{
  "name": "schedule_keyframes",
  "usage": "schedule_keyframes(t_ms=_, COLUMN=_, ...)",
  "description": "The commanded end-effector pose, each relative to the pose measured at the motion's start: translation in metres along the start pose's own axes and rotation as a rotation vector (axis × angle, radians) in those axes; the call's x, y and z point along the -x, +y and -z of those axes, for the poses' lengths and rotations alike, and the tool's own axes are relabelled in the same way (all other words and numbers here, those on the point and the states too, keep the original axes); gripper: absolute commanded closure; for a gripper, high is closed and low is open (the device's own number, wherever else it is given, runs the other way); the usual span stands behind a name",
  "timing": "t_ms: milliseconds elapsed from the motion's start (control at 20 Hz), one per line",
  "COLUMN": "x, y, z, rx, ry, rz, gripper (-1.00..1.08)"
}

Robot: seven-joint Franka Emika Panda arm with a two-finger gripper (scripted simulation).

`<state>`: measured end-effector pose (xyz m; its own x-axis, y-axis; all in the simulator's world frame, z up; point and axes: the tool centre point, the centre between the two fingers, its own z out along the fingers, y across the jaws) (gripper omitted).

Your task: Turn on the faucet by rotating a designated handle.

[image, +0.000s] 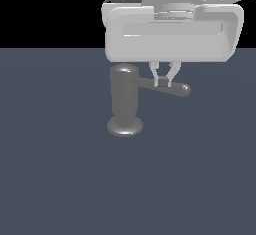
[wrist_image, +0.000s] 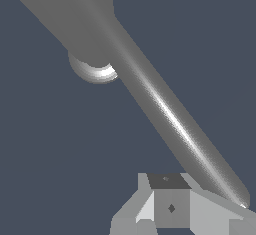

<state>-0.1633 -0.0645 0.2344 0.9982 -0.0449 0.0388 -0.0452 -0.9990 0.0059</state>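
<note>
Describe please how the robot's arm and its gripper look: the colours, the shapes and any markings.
The gripper has a wide, boxy, pale grey-white body with rounded corners. Two slim white fingers reach down from it and end in small grey blocky pads. Above sits a rounded white wrist section with a dark opening at the exterior view's right. No cables or logos show. In the wrist view a pad carries a small dark diamond mark.

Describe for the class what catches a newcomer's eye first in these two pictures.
The big white robot hand fills the exterior view's top, its claw reaching down onto the handle. Below stands the grey faucet on a dark floor. In the wrist view the handle runs diagonally across.
</note>
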Motion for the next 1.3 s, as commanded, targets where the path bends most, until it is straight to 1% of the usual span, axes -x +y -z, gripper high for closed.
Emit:
schedule_keyframes(t_ms=0, x=0.011, y=0.024, z=-0.014, rx=-0.005, ry=-0.039, rz=-0.031, gripper=1.08)
schedule_keyframes(t_ms=50, x=0.011, y=0.024, z=-0.014, rx=-0.005, ry=-0.039, rz=-0.031, gripper=1.08)
schedule_keyframes(t_ms=100, x=-0.002, y=0.009, z=0.001, rx=0.001, ry=0.003, rz=-0.001, gripper=1.08)
schedule_keyframes(t_ms=1250, x=-0.062, y=0.065, z=-0.009, rx=-0.002, ry=-0.018, rz=-0.016, gripper=1.08)
